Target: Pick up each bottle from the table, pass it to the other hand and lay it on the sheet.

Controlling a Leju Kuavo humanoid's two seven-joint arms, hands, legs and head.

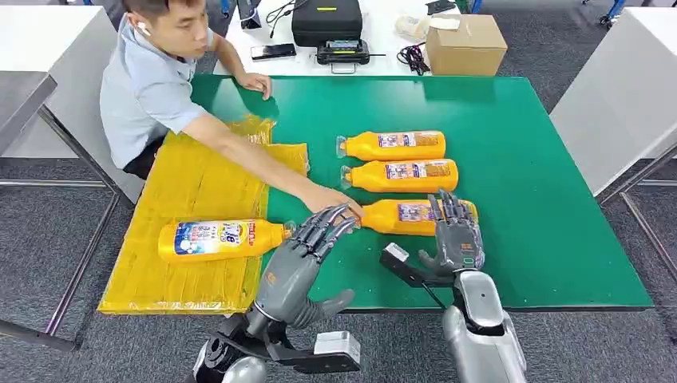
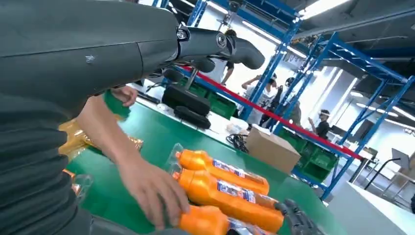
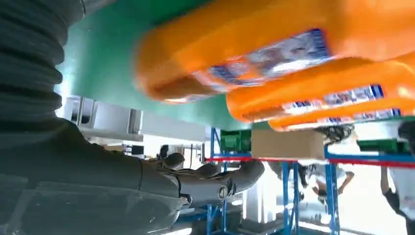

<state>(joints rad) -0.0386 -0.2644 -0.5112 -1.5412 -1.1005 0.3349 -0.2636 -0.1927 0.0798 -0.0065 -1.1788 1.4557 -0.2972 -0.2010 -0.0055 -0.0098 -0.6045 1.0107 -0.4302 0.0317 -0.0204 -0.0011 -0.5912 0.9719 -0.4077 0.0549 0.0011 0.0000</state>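
From the head camera I saw 3 orange bottles lying in a row on the green table (image 1: 527, 239), caps pointing toward the yellow sheet (image 1: 199, 183): the far bottle (image 1: 395, 145), the middle bottle (image 1: 403, 175) and the near bottle (image 1: 403, 215). A 4th bottle (image 1: 219, 239) already lay on its side on the sheet, near its front edge.

My right hand (image 1: 457, 235) hung over the base end of the near bottle, fingers (image 1: 447, 209) spread apart and reaching across the label (I could not tell from any view whether they touched it). It gripped nothing. My left hand (image 1: 299, 259) hovered between the sheet and the near bottle, fingers (image 1: 327, 223) fanned open toward that bottle's cap end, holding nothing.

A person in a grey shirt (image 1: 148, 88) leaned in from the far left corner, 1 hand (image 1: 335, 199) stretched out and resting on the neck of the near bottle, just beside my left fingertips. Their other hand (image 1: 257, 83) lay flat on the table's far edge.

Beyond the table stood a cardboard box (image 1: 465, 44) and a black case (image 1: 326, 20) on a white surface.
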